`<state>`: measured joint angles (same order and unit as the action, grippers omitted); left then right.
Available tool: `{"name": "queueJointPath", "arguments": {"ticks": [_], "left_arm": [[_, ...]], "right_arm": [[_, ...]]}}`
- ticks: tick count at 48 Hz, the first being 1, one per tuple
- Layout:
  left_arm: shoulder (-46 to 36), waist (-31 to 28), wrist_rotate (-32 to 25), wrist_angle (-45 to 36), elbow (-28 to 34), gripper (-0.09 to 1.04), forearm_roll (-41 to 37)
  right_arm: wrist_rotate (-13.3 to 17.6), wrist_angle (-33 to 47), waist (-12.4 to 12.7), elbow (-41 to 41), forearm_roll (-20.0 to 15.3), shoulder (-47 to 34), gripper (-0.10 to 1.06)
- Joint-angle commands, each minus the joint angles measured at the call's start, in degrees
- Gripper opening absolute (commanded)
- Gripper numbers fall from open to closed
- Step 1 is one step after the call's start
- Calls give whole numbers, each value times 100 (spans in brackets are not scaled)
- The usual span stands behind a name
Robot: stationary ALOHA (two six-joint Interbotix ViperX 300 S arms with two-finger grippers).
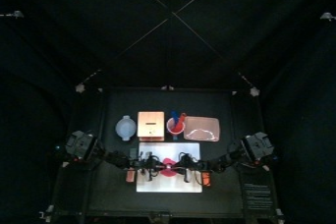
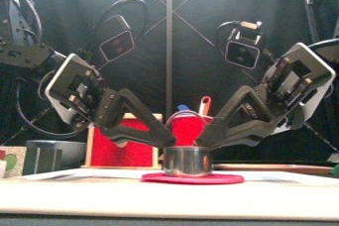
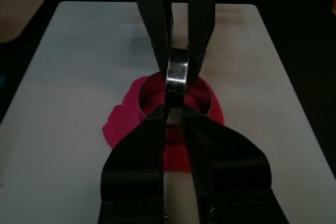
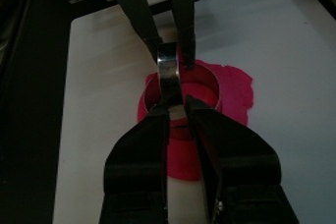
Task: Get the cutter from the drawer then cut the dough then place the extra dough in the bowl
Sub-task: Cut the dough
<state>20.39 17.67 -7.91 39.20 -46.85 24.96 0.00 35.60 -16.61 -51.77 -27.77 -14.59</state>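
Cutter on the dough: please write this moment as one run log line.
step: cutting | cutter: upright on dough, on white board | left claw: shut on cutter | right claw: shut on cutter

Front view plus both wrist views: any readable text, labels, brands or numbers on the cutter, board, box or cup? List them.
None can be read.
cutter: bare metal, no marking seen.
white cutting board and dough: no print.
wooden box and red cup: no label shows; both are too small to rule out fine print.
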Motion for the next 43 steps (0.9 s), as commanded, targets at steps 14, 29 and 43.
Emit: {"name": "queueJointPath", "arguments": {"ticks": [14, 29, 43], "left_arm": [[114, -114, 26, -554, -53, 42, 149], [123, -123, 18, -598, -62, 42, 149], [141, -123, 18, -615, -79, 42, 149]], "right_arm": [[44, -281, 281, 0, -35, -132, 43], [44, -343, 352, 0, -35, -202, 43], [53, -378, 352, -9, -35, -237, 43]]}}
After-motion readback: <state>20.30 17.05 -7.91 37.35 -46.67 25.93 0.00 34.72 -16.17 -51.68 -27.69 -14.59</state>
